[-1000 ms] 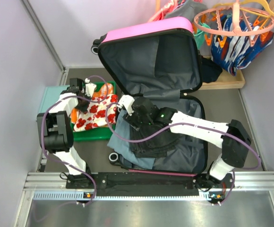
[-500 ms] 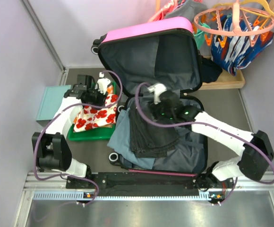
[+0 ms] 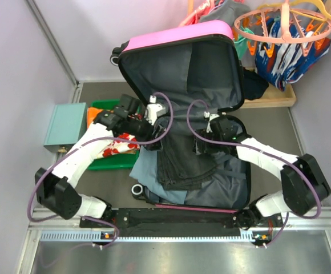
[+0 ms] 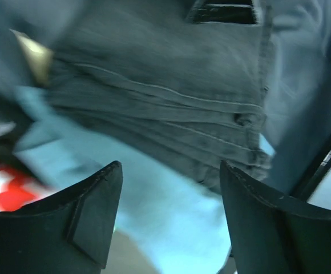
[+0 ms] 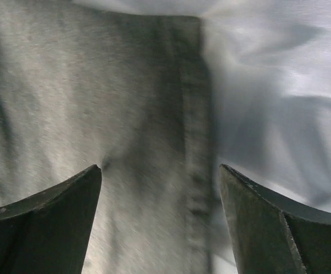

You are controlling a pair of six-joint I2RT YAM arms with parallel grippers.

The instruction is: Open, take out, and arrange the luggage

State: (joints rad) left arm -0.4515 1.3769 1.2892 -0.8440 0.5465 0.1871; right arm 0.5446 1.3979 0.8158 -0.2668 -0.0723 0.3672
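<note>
teal box [image 3: 65, 125]: near left edge of the table [image 3: 279, 125], lid on, just left of the tray
green tray [image 3: 113, 165]: between the box and the suitcase, mostly covered
flowered cloth [image 3: 116, 149]: red and white, lying in the tray, partly under the left arm
left tool [image 3: 149, 138]: over the left side of the suitcase base; wrist view shows fingers spread apart [image 4: 171, 171], nothing between them, trousers seam and pale blue fabric below; contact with cloth cannot be told
suitcase [image 3: 177, 41]: pink, open, middle of the table; lid stands up toward the far edge with grey lining facing the arms, base lies flat toward the near edge, clothes still inside
blue-grey garment [image 3: 144, 166]: hangs over the left rim of the base
dark trousers [image 3: 184, 165]: folded, on top of the pile in the base, between both tools
right tool [image 3: 203, 146]: above the top right of the trousers; fingers wide apart [image 5: 160, 171], holding nothing
orange hangers [image 3: 285, 25]: far right corner, above patterned cloth
</note>
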